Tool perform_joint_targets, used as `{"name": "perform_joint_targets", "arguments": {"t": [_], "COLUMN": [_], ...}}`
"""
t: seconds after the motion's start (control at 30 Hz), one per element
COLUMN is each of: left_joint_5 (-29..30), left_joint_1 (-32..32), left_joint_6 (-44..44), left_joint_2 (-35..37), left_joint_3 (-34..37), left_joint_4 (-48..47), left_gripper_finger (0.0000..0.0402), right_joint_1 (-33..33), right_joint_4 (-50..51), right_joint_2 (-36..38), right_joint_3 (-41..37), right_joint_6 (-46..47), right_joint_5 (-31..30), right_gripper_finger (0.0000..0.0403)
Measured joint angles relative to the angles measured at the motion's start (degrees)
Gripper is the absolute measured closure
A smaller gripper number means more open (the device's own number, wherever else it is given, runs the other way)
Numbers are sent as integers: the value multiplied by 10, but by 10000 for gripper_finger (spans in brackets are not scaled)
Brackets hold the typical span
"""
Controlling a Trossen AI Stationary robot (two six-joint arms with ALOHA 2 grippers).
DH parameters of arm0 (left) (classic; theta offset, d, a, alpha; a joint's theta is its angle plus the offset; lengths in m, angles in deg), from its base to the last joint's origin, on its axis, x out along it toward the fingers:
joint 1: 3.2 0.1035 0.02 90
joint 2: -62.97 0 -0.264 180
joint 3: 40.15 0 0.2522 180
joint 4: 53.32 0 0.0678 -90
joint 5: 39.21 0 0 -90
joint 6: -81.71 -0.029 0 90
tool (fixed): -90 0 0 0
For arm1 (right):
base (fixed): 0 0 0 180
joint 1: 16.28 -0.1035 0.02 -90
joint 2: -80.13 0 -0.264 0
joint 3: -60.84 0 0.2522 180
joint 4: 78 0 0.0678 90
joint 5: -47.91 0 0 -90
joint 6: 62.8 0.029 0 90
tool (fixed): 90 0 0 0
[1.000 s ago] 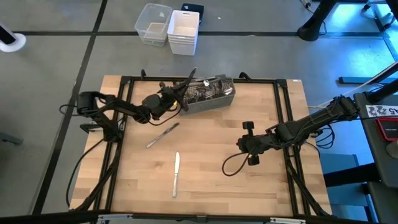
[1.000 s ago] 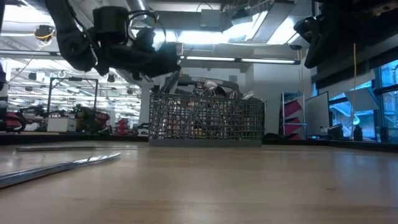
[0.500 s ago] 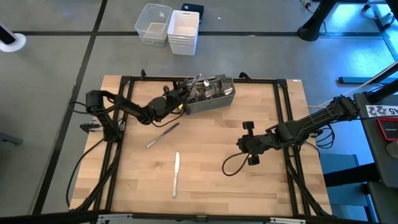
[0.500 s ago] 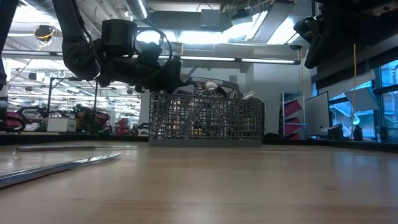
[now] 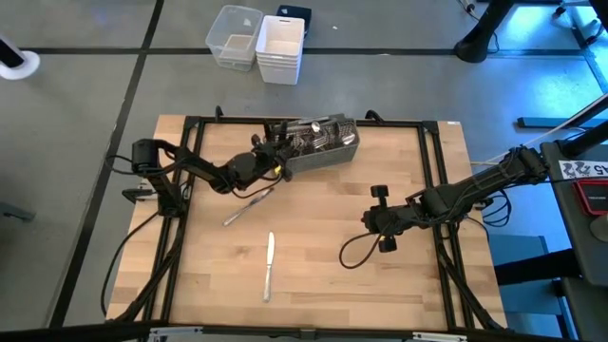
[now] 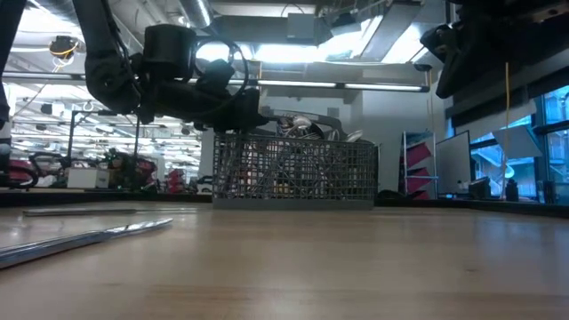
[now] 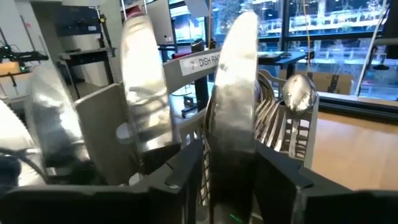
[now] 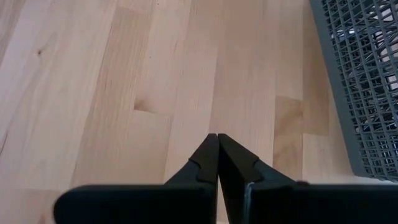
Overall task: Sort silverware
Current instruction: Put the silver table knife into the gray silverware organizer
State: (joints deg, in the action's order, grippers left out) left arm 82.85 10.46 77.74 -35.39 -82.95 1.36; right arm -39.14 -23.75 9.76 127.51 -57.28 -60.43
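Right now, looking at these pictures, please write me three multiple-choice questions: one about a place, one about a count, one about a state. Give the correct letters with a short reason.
1. Where is the left end effector?
A. at the mesh caddy
B. over the table's near edge
C. beside the white bins

2. How many pieces of silverware lie loose on the wooden table?
A. none
B. two
C. five

3. How are the right end effector fingers?
A. wide open
B. shut on a knife
C. shut, holding nothing

Answers:
1 A, the high view shows it at the caddy's end.
2 B, the one knife and another piece lie there.
3 C, its wrist view shows the tips together over bare wood.
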Motion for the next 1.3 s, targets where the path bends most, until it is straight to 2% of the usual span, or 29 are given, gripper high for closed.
{"name": "perform_joint_targets", "arguments": {"t": [0.2,0.37,0.67,0.8,0.93,1.07,1.17,1.3], "left_joint_5": [17,20,18,17,15,-26,-72,-85], "left_joint_1": [-14,-35,-89,-134,-187,-244,-291,-357], "left_joint_6": [-22,-36,-35,-7,68,237,374,506], "left_joint_2": [4,29,120,177,235,276,280,280], "left_joint_3": [1,2,2,2,2,2,2,2], "left_joint_4": [-4,-4,-11,-93,-254,-385,-411,-410], "left_gripper_finger": [258,255,257,257,257,257,257,257], "right_joint_1": [0,0,0,0,0,0,0,0], "right_joint_4": [0,0,0,-1,-5,-30,-55,-80], "right_joint_2": [0,0,0,0,0,0,0,0], "right_joint_3": [0,0,0,-1,-1,-1,-1,-1], "right_joint_6": [0,1,1,1,1,-9,-30,-58], "right_joint_5": [14,14,14,14,14,14,14,14], "right_gripper_finger": [393,393,393,393,393,393,393,393]}}
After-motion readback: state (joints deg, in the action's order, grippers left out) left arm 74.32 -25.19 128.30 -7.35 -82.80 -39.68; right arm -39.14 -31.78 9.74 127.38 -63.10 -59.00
